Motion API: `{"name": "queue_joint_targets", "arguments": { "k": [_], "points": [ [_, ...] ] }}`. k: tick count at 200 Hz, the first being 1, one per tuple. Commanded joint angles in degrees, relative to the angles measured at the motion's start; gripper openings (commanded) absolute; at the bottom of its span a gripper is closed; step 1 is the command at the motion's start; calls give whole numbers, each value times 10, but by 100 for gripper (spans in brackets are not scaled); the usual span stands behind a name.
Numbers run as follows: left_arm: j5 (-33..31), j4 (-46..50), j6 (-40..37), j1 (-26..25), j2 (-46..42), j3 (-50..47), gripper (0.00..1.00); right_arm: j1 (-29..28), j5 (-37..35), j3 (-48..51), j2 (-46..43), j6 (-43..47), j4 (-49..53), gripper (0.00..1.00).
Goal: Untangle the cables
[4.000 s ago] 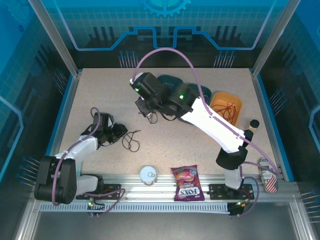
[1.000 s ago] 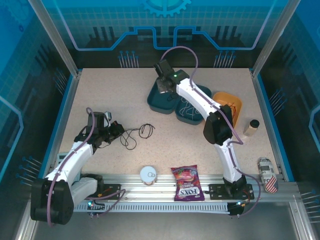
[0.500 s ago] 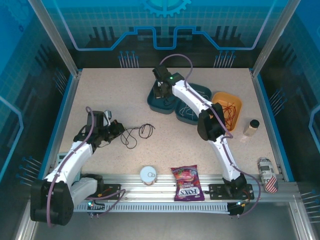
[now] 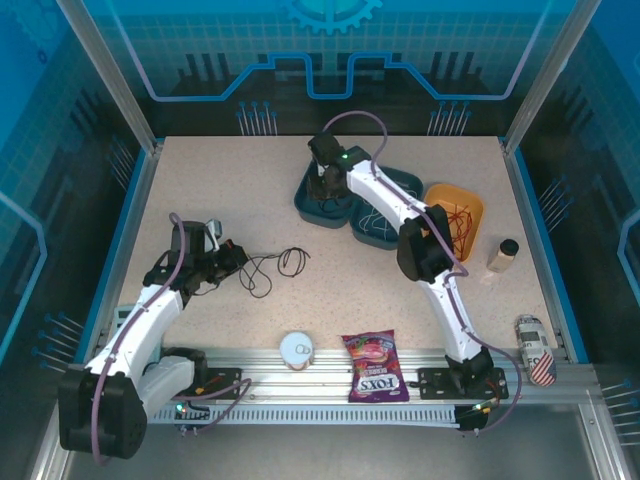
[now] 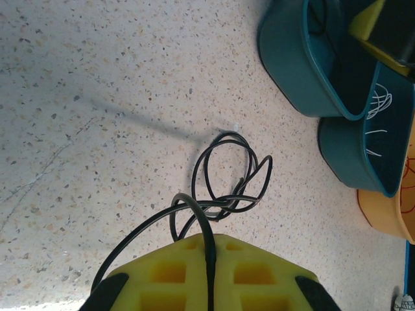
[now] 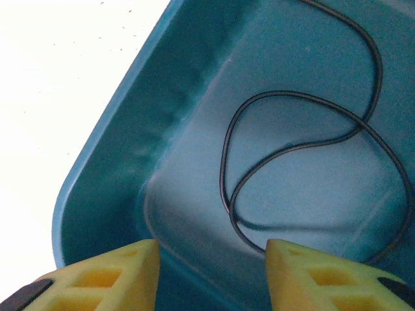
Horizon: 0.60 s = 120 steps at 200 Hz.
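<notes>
My left gripper (image 4: 229,258) is shut on a black cable (image 4: 272,268) that lies in small loops on the speckled table. In the left wrist view the yellow fingers (image 5: 162,275) pinch this black cable (image 5: 228,173) between them. My right gripper (image 4: 326,188) hangs open over the left teal bin (image 4: 303,203). In the right wrist view its fingertips (image 6: 113,272) stand apart above a second loose black cable (image 6: 295,152) on the bin floor (image 6: 194,162). A white cable (image 4: 374,216) lies in the second teal bin (image 4: 362,236). A red cable (image 4: 457,215) sits in the orange bin (image 4: 474,203).
Along the front rail lie a candy bag (image 4: 371,366), a white round lid (image 4: 297,348) and a striped can (image 4: 537,352). A small bottle (image 4: 502,254) stands at the right. The three bins crowd the back middle of the table.
The right arm has swung from mid-table back to the left teal bin, and its black cable now lies loose there. The left gripper's cable has spread out rightwards.
</notes>
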<state>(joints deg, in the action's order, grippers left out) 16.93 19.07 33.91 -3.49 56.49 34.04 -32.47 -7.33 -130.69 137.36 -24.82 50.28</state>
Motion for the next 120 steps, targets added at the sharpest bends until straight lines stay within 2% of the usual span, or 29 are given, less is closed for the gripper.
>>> {"name": "queue_joint_targets", "arguments": {
  "k": [1,46,74,120],
  "points": [
    [-10,18,-16,5,-11,18,0,-2,7,23,-78,9,4,48],
    [-15,26,-18,5,-21,22,0,-33,-7,114,-174,17,-25,51],
    [-20,31,-19,5,-24,23,0,-59,-7,207,-239,-8,-56,53],
    [-35,34,-15,5,-23,23,0,-103,-22,287,-272,-75,-21,55]
  ]
}}
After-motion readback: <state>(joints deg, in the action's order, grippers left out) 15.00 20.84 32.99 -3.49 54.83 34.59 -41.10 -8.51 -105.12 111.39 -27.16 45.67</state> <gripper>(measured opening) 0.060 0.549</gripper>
